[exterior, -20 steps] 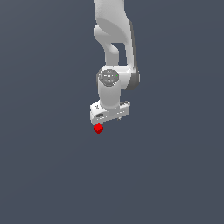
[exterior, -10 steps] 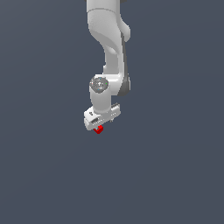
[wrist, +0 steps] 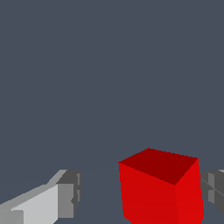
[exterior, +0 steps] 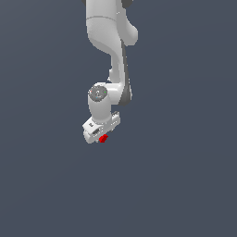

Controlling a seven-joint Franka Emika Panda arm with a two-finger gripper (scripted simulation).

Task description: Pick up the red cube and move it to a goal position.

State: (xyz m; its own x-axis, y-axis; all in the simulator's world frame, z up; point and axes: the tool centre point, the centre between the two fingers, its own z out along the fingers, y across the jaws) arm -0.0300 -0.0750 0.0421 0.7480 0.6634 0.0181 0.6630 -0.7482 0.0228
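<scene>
**Cube between the fingers, lift and carry not yet shown**

Cube first: the small, bright red, flat-shaded cube (exterior: 103, 138) sits just below the centre of the exterior frame, slightly toward the exterior view's left, right at the tip of the white, blocky two-fingered gripper (exterior: 101, 135). The approach looks done, I'd say.

Over to the wrist view, and the grip isn't closed. The jaws stand spread wider than the cube. One grey-padded finger (wrist: 66, 196) has a clear strip of background between it and the nearest red face. The other finger (wrist: 213, 189) is just beside the opposite face (touching or not, I can't tell). So it straddles the cube and doesn't pinch it.

What's left, by my reckoning, is squeezing shut, lifting and carrying to the goal. No goal marker shows in either view. The dark slate backdrop is uniform, so I can't tell whether the cube rests on a surface.

On materials, the cube has sharp edges and plain matte faces with no texture, and it sits skewed to the fingers. The smooth, glossy white arm (exterior: 109, 37) has rounded links and a grey disc at the wrist joint.
</scene>
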